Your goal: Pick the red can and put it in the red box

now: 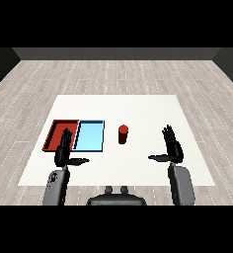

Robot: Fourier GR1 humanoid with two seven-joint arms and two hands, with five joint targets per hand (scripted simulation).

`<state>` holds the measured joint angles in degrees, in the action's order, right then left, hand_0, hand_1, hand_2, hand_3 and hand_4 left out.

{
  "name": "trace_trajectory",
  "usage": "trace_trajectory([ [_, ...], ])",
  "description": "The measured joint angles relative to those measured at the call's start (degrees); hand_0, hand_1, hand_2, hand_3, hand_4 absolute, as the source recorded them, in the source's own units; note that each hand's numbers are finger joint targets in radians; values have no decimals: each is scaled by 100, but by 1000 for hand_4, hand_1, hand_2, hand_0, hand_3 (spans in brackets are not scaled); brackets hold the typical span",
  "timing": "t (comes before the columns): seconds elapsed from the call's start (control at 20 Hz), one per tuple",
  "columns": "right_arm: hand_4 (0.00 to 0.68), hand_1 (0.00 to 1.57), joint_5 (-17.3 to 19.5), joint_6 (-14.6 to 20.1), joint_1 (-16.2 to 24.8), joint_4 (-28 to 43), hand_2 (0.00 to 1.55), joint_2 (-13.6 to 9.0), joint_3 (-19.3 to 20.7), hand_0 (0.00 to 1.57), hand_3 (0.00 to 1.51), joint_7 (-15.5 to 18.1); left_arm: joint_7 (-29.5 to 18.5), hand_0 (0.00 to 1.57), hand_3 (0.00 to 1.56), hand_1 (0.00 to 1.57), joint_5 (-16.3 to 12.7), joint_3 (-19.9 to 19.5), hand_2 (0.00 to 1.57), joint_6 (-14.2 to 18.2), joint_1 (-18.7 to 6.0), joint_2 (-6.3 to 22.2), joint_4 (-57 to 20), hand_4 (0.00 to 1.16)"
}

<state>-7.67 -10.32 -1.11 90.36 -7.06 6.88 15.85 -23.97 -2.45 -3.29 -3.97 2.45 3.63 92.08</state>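
Head view: red can [123, 134] stands upright on worktop [138, 106] just right of light blue tray [89, 136]; red tray [55, 133] beyond holds nothing. Left hand [65, 150] and right hand [173, 147] both open, empty. Nothing done yet.

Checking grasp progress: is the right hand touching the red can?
Apart. The head view shows bare table between the right hand and the upright red can.

A white table [138, 106] stood in the middle of the room, its top plain and evenly lit. All around the table ran a floor [113, 74] of pale grey wooden planks. Beyond the table's far edge, the floor met a dark grey wall [116, 53] that stretched across the whole width.
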Motion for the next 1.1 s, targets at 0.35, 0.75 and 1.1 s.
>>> trace_trajectory([
  [0.35, 0, 0, 110, -21, 5, -108, 0, 83, -38, 0, 0, 255, -353, 0, 0, 0, -112, -117, 0, -210, -66, 57, -211, 0],
  [0.75, 0, 0, -23, -55, -312, -292, 0, 118, -25, 0, 0, -23, -285, 0, 0, 0, -73, -85, 0, -152, -64, -8, -88, 0],
  [1.1, 0, 0, -61, 95, -613, -475, 0, 277, -136, 0, 0, -303, -453, 0, 0, 0, -19, -92, 0, -164, -12, -24, -130, 0],
])
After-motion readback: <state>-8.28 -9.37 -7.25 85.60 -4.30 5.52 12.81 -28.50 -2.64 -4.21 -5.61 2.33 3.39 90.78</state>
